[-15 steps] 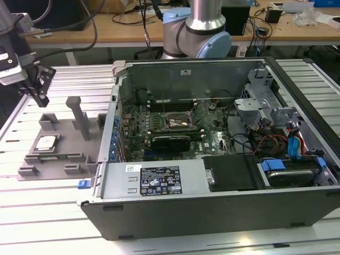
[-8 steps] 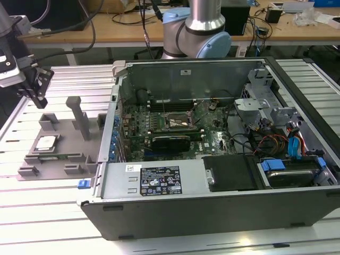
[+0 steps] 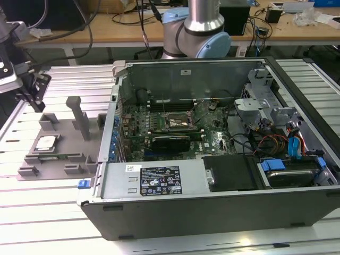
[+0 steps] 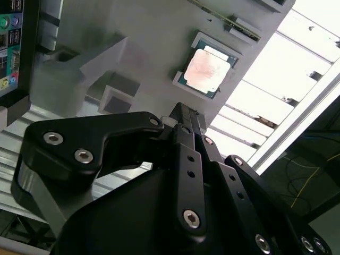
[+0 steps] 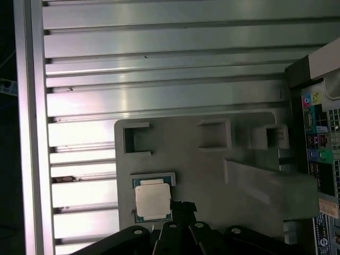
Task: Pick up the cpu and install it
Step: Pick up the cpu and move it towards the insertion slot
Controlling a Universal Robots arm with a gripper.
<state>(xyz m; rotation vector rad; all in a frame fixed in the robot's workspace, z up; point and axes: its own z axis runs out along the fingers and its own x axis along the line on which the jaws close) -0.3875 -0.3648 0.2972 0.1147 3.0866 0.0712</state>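
Note:
The cpu (image 3: 45, 142) is a small square chip with a shiny metal top, lying flat in a recess of the grey plastic tray (image 3: 74, 154) at the exterior view's left. My gripper (image 3: 37, 102) hangs above the tray's far left side, apart from the chip. In both wrist views its black fingers come together in one tip (image 4: 180, 112) (image 5: 183, 206) with nothing held, just beside the cpu (image 4: 207, 70) (image 5: 152, 201) and above the tray (image 4: 143, 48) (image 5: 212, 175). The dark metal-rimmed socket (image 3: 178, 123) sits on the motherboard inside the open computer case (image 3: 212, 207).
Upright grey posts (image 3: 79, 117) rise from the tray near the chip. The case's side wall (image 3: 114, 122) with its ports stands right beside the tray. Cables and drive bays (image 3: 281, 138) crowd the case's right end. Ribbed aluminium table (image 3: 48, 212) lies all around.

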